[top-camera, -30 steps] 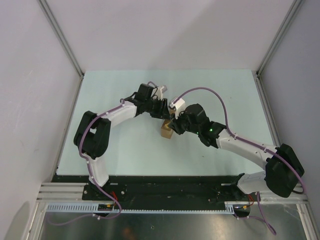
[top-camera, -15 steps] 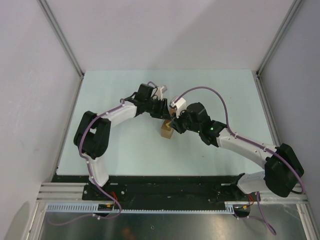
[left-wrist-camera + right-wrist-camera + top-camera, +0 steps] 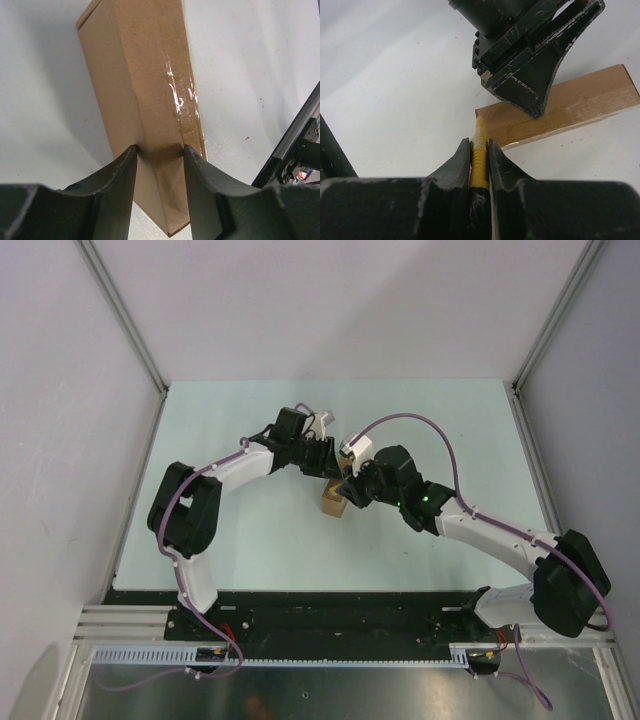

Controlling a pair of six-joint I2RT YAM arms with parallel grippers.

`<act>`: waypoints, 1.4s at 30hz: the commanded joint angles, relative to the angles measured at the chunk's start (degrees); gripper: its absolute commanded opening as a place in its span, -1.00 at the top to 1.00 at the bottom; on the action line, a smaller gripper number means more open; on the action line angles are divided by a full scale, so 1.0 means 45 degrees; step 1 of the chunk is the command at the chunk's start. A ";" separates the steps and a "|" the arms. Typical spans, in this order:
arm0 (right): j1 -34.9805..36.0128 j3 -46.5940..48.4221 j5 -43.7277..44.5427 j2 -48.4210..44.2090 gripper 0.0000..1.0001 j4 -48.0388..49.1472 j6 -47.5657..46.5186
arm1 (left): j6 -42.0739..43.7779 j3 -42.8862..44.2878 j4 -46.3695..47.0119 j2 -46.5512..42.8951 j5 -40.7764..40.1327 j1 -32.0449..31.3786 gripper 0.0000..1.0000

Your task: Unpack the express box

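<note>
One small flat carton, the express box [image 3: 145,100], stands on a long thin edge near the middle of the tabletop [image 3: 230,440], between my two wrists. It is plain brown cardboard, matt and a little fibrous, with crisp folded corners. A strip of clear glossy tape along its narrow upper face catches the light.

My left gripper [image 3: 159,150] is closed narrow on the box, one black finger against each broad face, near one end. My right gripper [image 3: 479,145] is clamped on the utility knife [image 3: 480,135], whose ribbed yellow front sticks out between the fingers above a black part. Its tip is just beside a corner of the box; I cannot tell whether it touches.

Only the left wrist view shows the tape's shine and the box running away lengthwise. Only the right wrist view shows the knife clearly, along with the scuffed, chipped plastic of my left gripper's finger over the box. From above, the box is just a tan patch under the two wrists, and only a bit of the knife's yellow shows.

That top view shows the tabletop as smooth pale mint; the left wrist view adds a few dark specks. Plain pale grey walls enclose it, with aluminium posts at the corners. Purple cables trail along both arms.
</note>
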 commanded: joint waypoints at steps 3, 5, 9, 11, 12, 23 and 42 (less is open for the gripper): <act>0.0098 0.0215 -0.0095 -0.0211 1.00 0.0279 -0.0025 | 0.0735 -0.0585 -0.1108 0.0656 -0.0660 0.0038 0.09; 0.0098 0.0215 -0.0095 -0.0152 1.00 0.0279 -0.0025 | 0.0735 -0.0604 -0.1127 0.0695 -0.0640 0.0038 0.09; 0.0137 0.0215 -0.0115 -0.0035 1.00 0.0299 -0.0063 | 0.0735 -0.0585 -0.1108 0.0715 -0.0621 0.0057 0.10; 0.0137 0.0215 -0.0134 0.0004 1.00 0.0299 -0.0083 | 0.0735 -0.0585 -0.1108 0.0715 -0.0601 0.0057 0.10; 0.0157 0.0215 -0.0154 0.0024 1.00 0.0299 -0.0083 | 0.0735 -0.0604 -0.1127 0.0715 -0.0601 0.0057 0.10; 0.0333 0.0215 0.0373 0.0297 1.00 0.0123 -0.0298 | 0.0774 -0.0682 -0.1127 0.0754 -0.0582 0.0077 0.10; 0.0274 0.0215 0.0413 -0.0230 1.00 0.0104 -0.0337 | 0.0852 -0.0682 -0.1127 0.0890 -0.0562 0.0155 0.11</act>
